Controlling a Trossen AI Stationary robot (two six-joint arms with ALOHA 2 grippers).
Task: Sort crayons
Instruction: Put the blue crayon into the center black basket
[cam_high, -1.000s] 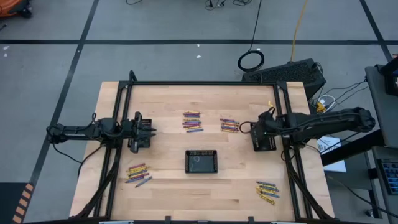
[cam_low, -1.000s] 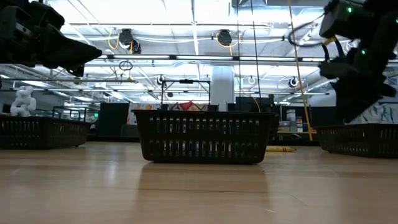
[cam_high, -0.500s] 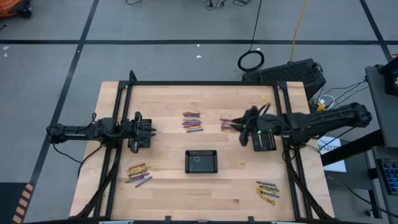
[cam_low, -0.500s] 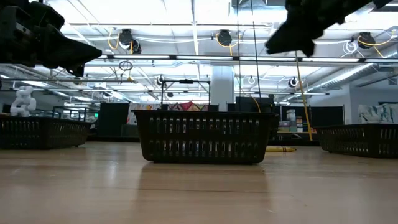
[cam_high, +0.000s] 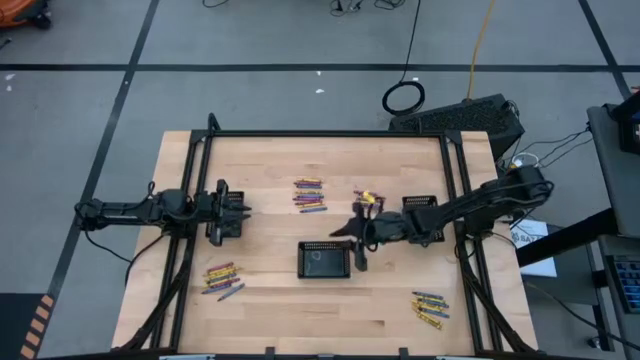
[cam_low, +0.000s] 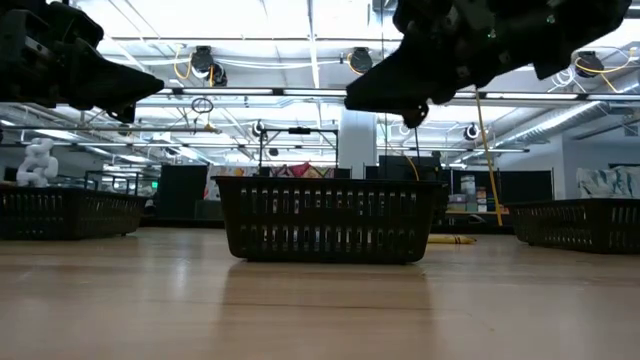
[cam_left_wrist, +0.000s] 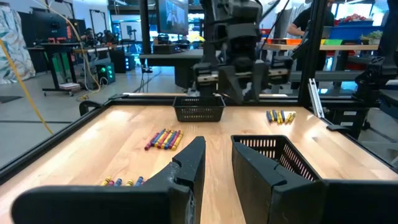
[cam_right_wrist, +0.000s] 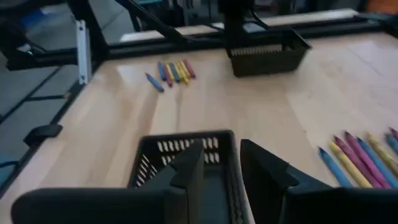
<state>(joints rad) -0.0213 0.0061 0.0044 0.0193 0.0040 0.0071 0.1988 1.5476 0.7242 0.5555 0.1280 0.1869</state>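
Crayons lie flat on the wooden table in several small mixed-colour heaps: far centre (cam_high: 308, 195), beside it (cam_high: 368, 200), near left (cam_high: 222, 278) and near right (cam_high: 430, 308). My right gripper (cam_high: 350, 243) hangs partly open above the right end of the middle black tray (cam_high: 325, 259); in the right wrist view the right gripper (cam_right_wrist: 219, 171) has nothing between its fingers, and the tray (cam_right_wrist: 186, 158) shows beyond them. My left gripper (cam_high: 243, 212) waits at the table's left, and in the left wrist view it (cam_left_wrist: 217, 168) is open and holds nothing.
A second black tray (cam_high: 422, 206) stands at the right under the right arm, and a third (cam_right_wrist: 267, 56) sits at the left below the left arm. Dark frame rails (cam_high: 196, 190) run along both sides of the table. Bare wood lies along the near edge.
My right gripper has swung from beside the right tray toward the table's left, and now hangs over the middle tray. On the way it tipped up from pointing down to nearly level. No crayon or tray has moved.
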